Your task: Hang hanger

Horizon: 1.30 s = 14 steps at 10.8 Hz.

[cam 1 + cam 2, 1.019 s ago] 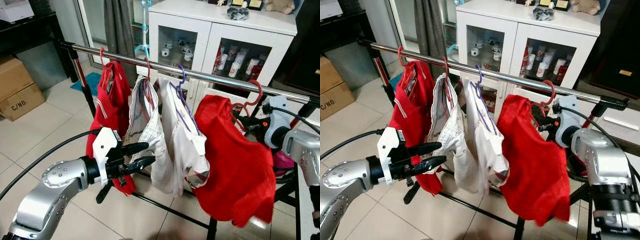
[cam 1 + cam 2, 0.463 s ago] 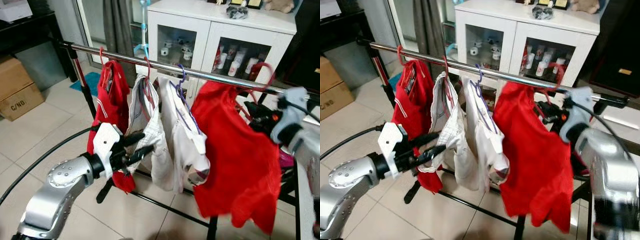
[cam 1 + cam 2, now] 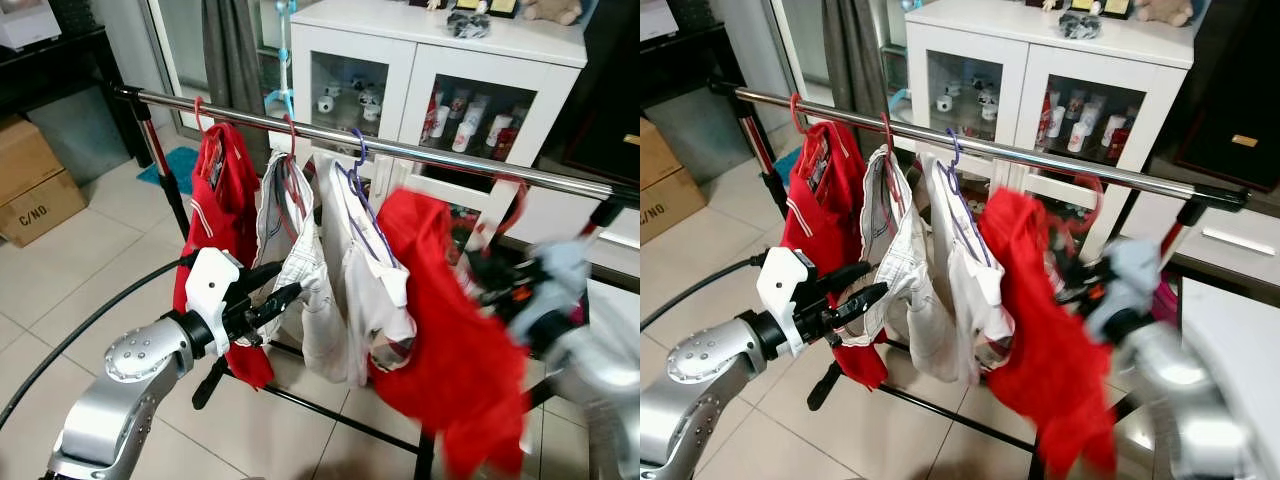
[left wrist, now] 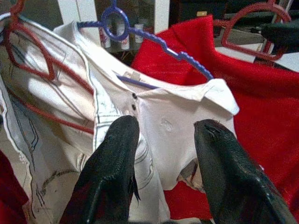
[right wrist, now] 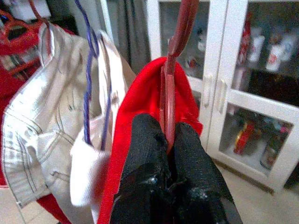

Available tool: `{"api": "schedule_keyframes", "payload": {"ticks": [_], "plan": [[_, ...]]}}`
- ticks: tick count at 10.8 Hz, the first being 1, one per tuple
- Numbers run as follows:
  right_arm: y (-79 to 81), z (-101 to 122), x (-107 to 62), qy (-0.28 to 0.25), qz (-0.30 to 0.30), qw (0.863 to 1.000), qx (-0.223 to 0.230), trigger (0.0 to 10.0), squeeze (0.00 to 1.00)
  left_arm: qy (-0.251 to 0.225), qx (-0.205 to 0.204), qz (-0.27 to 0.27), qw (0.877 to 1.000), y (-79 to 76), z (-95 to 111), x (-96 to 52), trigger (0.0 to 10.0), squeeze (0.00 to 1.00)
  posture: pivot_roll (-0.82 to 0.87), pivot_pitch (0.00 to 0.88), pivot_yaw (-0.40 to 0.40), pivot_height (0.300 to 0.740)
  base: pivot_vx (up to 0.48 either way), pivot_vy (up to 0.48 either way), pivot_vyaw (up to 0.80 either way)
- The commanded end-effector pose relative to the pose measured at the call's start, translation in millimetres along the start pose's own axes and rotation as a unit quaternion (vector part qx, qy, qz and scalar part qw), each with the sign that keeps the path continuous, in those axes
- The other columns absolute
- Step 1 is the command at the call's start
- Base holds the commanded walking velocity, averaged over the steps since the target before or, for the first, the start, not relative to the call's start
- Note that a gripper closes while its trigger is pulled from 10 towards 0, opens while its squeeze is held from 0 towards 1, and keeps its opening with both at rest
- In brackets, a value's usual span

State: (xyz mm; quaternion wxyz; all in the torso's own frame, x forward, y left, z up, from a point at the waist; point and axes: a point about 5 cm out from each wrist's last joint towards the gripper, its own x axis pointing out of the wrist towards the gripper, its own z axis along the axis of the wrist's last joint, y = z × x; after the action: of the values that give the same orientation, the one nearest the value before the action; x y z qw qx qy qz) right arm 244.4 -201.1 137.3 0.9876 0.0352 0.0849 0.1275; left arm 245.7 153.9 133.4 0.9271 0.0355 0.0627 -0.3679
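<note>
A red hanger [image 5: 180, 28] carries a red shirt [image 3: 450, 330]. My right gripper [image 5: 168, 128] is shut on the hanger's neck just above the shirt's collar. Arm and shirt are blurred at the right of the chrome rail [image 3: 450, 158]. The hook [image 3: 512, 200] shows just under the rail; whether it touches is unclear. My left gripper [image 3: 285, 290] is open in front of the hung clothes, its fingers [image 4: 117, 154] pointing at a white polo [image 4: 163, 112] on a blue hanger [image 4: 140, 32].
On the rail hang a red garment [image 3: 225, 220], a white patterned one [image 3: 300, 250] and the polo. Behind stands a white glass-door cabinet [image 3: 400, 60]. A cardboard box [image 3: 35, 185] sits on the floor at left. The rack's lower bar [image 3: 330, 410] crosses near the floor.
The right arm lifted the red hanger's hook above the rail, then dropped it down and to the left, below the rail. The left gripper has tilted slightly upward.
</note>
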Motion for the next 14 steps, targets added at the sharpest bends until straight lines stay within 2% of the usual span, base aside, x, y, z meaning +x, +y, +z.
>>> {"api": "schedule_keyframes", "payload": {"ticks": [1,4,8,10,14], "plan": [[6.0,0.3,2.1,-0.013,-0.028,1.0,-0.004,0.0,0.0,0.004,0.002,0.013,1.0,2.9,-2.4,-2.5,10.0,0.0,-0.01,0.0,0.019,0.74,-0.244,0.0,0.0],[22.2,-5.8,8.6,-0.009,-0.039,0.999,0.007,0.0,0.0,0.007,-0.003,0.022,1.0,2.4,-4.6,-5.1,10.0,0.0,0.0,0.0,0.008,0.74,-0.29,0.0,0.0],[25.1,-7.8,12.3,-0.003,-0.046,0.999,0.008,0.0,0.0,0.005,-0.006,0.029,1.0,4.1,-7.1,-6.3,10.0,0.0,0.01,0.0,-0.006,0.74,-0.334,0.0,0.0],[26.8,-9.8,12.2,0.006,-0.045,0.999,0.005,0.0,0.0,0.003,-0.009,0.034,0.999,3.6,-9.5,-7.3,10.0,0.0,0.01,0.0,-0.01,0.74,0.0,0.0,0.0],[20.1,-27.3,9.0,0.077,-0.067,0.994,-0.029,0.0,0.0,0.004,-0.022,0.036,0.999,0.6,-15.1,-12.5,10.0,0.0,0.02,0.0,-0.018,0.74,0.0,0.0,0.0]]}}
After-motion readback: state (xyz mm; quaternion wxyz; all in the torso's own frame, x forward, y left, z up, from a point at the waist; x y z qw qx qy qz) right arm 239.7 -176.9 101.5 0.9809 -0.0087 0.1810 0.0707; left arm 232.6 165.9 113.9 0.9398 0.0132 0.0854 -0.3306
